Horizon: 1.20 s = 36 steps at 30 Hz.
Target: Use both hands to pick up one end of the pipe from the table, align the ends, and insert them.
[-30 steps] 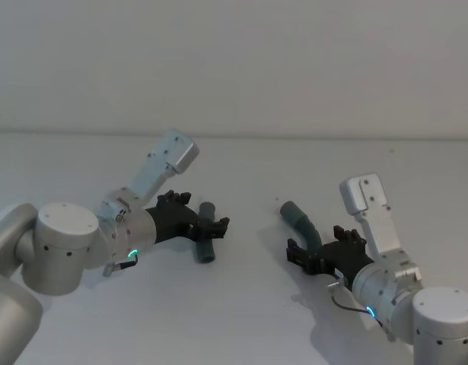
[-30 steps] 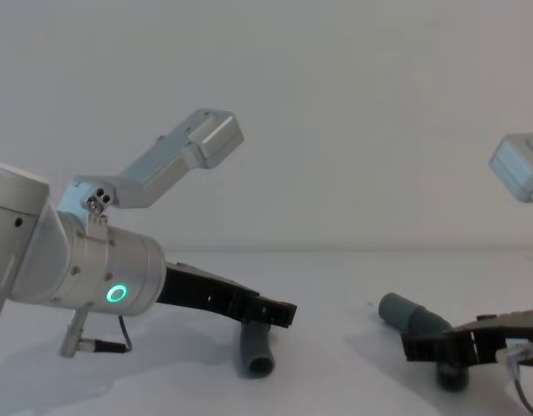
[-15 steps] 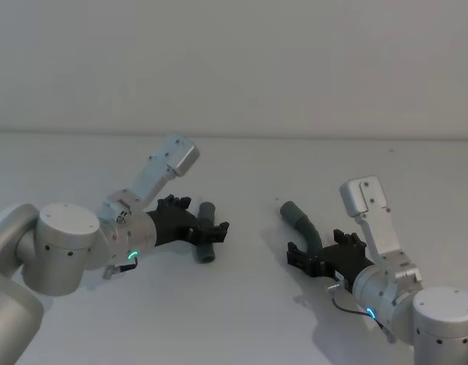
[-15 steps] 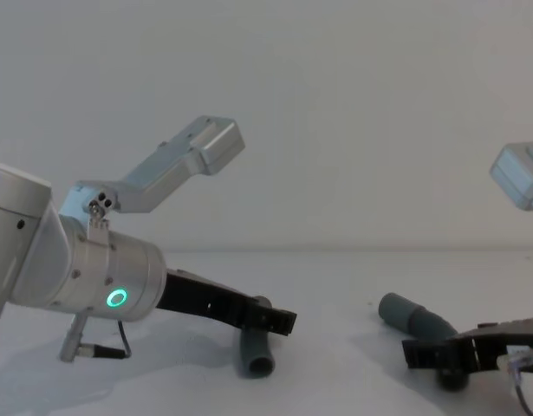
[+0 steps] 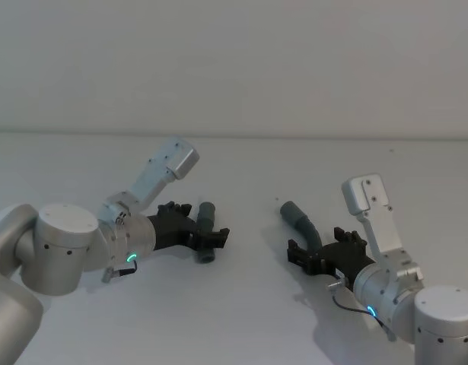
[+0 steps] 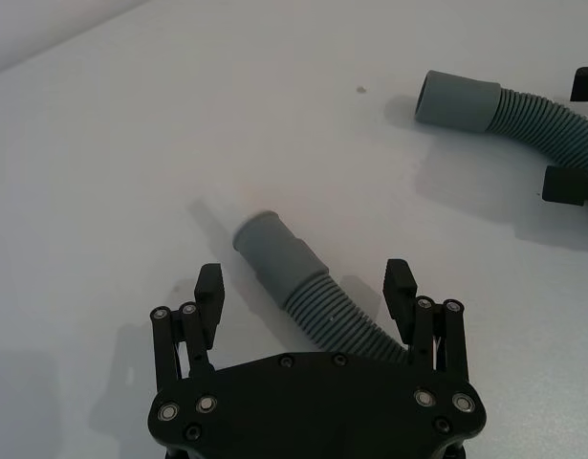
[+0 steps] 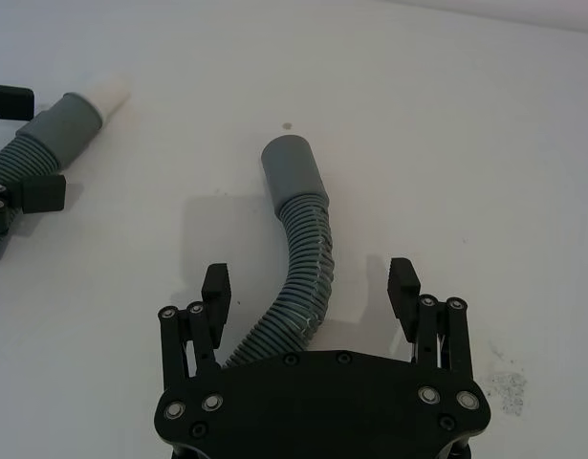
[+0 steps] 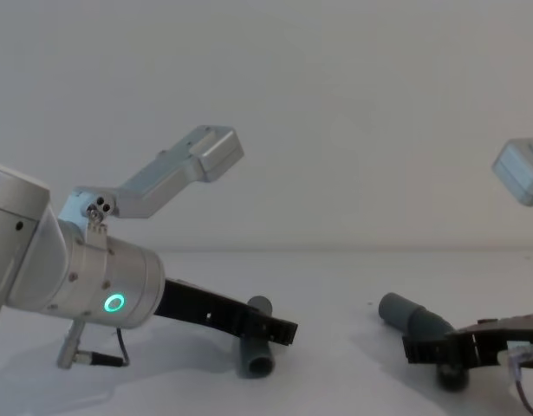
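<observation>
The short pipe piece [image 5: 207, 211] lies on the white table [image 5: 241, 312] left of centre; its far end is smooth and grey. My left gripper [image 5: 202, 230] is open and low, with a finger [image 6: 209, 287] on each side of the corrugated part [image 6: 322, 306], apart from it. The longer bent piece [image 5: 300, 218] lies to the right, its smooth grey cuff [image 7: 292, 167] at the far end. Around its corrugated middle [image 7: 308, 273] stands my right gripper [image 5: 319, 249], open, with gaps on both sides.
Bare white table surrounds both pieces, and a gap of table separates them [image 5: 249, 220]. A plain pale wall [image 5: 234, 61] rises behind. A small dark speck [image 7: 288, 126] sits on the table just beyond the cuff.
My left gripper has sunk lower and closer over the short piece. My right gripper has barely shifted, and both pipe pieces lie where they were.
</observation>
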Tool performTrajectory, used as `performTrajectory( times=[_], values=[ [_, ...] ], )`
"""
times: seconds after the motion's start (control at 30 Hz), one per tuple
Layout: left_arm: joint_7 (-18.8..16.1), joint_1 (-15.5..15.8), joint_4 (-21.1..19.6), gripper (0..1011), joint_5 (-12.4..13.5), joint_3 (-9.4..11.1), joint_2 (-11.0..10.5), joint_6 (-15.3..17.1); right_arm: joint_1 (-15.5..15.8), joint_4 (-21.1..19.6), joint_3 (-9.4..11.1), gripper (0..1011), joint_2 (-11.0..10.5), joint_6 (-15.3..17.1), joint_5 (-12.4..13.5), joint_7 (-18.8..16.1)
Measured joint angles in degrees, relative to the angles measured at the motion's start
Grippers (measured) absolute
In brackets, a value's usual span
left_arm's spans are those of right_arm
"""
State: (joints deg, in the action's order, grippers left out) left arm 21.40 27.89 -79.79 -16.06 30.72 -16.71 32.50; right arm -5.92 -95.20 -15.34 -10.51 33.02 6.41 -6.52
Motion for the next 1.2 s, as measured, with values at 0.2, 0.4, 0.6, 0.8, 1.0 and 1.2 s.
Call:
performTrajectory(
  times=[0.2,0.4,0.6,0.8,1.0,1.2],
  values=[
    [0.50,0.11,0.18,1001,0.02,-0.03,0.03,0.33,0.09,0.06,0.22,1000,0.13,-0.20,-0.18,-0.19],
    [0.76,0.21,0.27,1001,0.22,-0.14,0.09,0.43,0.23,0.11,0.45,1000,0.20,-0.39,-0.32,-0.41],
    [0.88,0.26,0.33,1001,0.46,-0.22,0.12,0.48,0.29,0.15,0.60,977,0.24,-0.51,-0.40,-0.60],
    [0.96,0.28,0.36,903,0.60,-0.25,0.15,0.51,0.33,0.20,0.68,815,0.26,-0.57,-0.45,-0.69],
    [1.00,0.31,0.40,742,0.70,-0.29,0.17,0.55,0.36,0.20,0.73,639,0.29,-0.62,-0.48,-0.74],
    [1.03,0.34,0.41,545,0.74,-0.33,0.19,0.55,0.39,0.20,0.77,439,0.30,-0.66,-0.51,-0.77]
  ],
)
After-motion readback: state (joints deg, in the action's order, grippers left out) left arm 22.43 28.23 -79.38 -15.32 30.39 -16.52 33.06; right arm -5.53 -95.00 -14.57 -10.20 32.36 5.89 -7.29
